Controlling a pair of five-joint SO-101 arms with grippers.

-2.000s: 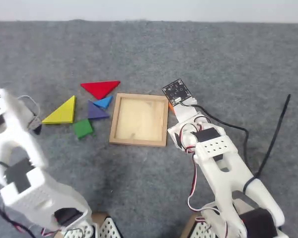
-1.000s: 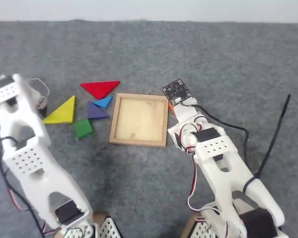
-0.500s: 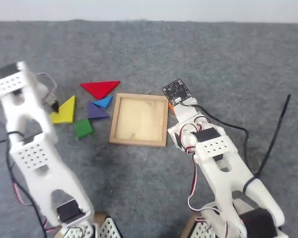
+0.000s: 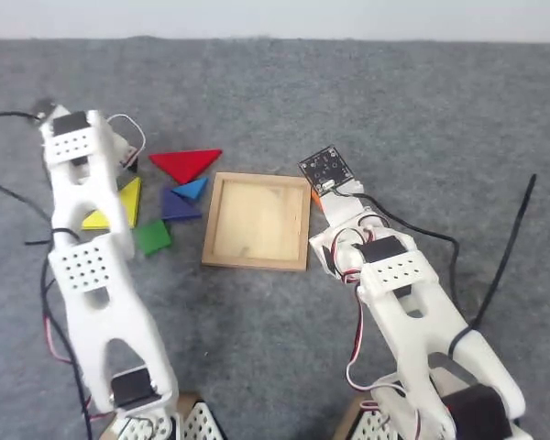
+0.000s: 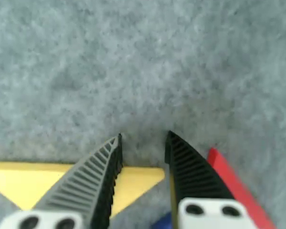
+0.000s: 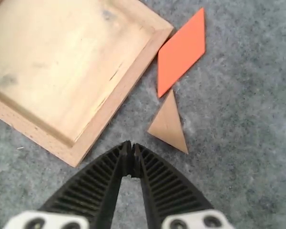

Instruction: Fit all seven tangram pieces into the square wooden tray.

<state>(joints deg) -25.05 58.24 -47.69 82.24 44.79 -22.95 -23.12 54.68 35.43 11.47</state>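
Note:
The square wooden tray (image 4: 257, 221) lies mid-table with nothing in it. Left of it lie a red triangle (image 4: 185, 163), a yellow triangle (image 4: 119, 206), a small blue triangle (image 4: 192, 189), a purple triangle (image 4: 176, 205) and a green square (image 4: 152, 236). My left gripper (image 5: 143, 140) is open, hanging over the yellow triangle's (image 5: 133, 181) far corner, with the red triangle (image 5: 233, 183) beside one finger. My right gripper (image 6: 131, 145) is shut and holds nothing, just off the tray's rim (image 6: 128, 81). Ahead of it lie an orange parallelogram (image 6: 181, 50) and a tan triangle (image 6: 169, 125).
Grey carpet covers the table. The left arm (image 4: 87, 266) stretches up the left side and hides part of the yellow triangle. The right arm (image 4: 394, 275) lies right of the tray, with a black cable (image 4: 504, 257) trailing farther right.
The left arm has swung from the far left edge rightward and forward, bringing its gripper over the yellow triangle's corner. The right arm and all pieces have stayed put.

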